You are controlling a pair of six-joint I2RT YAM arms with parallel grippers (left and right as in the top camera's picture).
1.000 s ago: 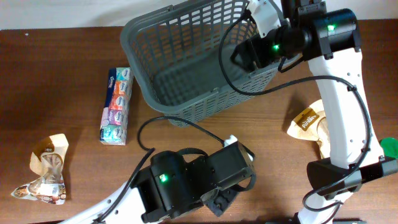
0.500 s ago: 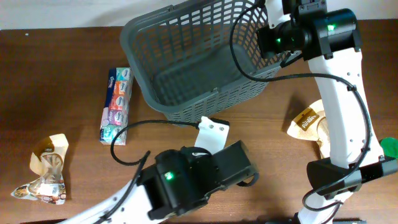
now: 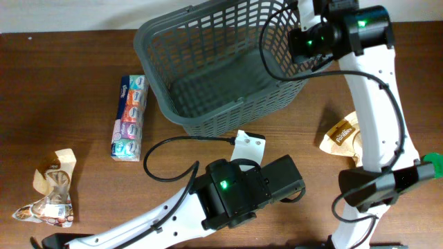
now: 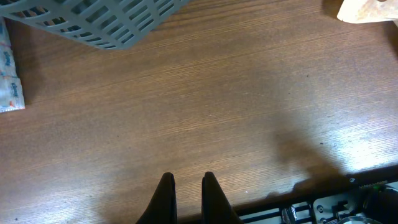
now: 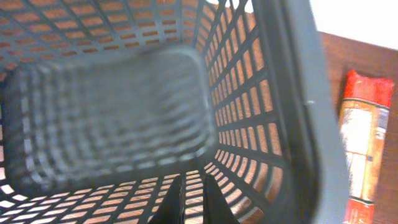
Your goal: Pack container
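The container [image 3: 208, 69] is a big dark grey lattice basket at the back middle of the table. My right gripper [image 3: 299, 47] hangs over its right side. In the right wrist view the right gripper [image 5: 193, 176] points down inside the container [image 5: 106, 118], shut, with the floor and slotted walls showing behind its fingers. My left arm [image 3: 242, 187] lies across the front of the table. In the left wrist view the left gripper [image 4: 188, 173] is shut over bare wood with nothing in it, well in front of the container's corner [image 4: 93, 25].
A tissue pack [image 3: 129, 117] lies left of the basket. A crumpled snack bag [image 3: 52, 188] sits at the front left and a brown one [image 3: 344, 135] at the right. A red packet [image 5: 364, 143] lies just outside the basket's right wall.
The right gripper has closed and shifted from inside the basket toward its right rim. The left gripper has moved back toward the basket.
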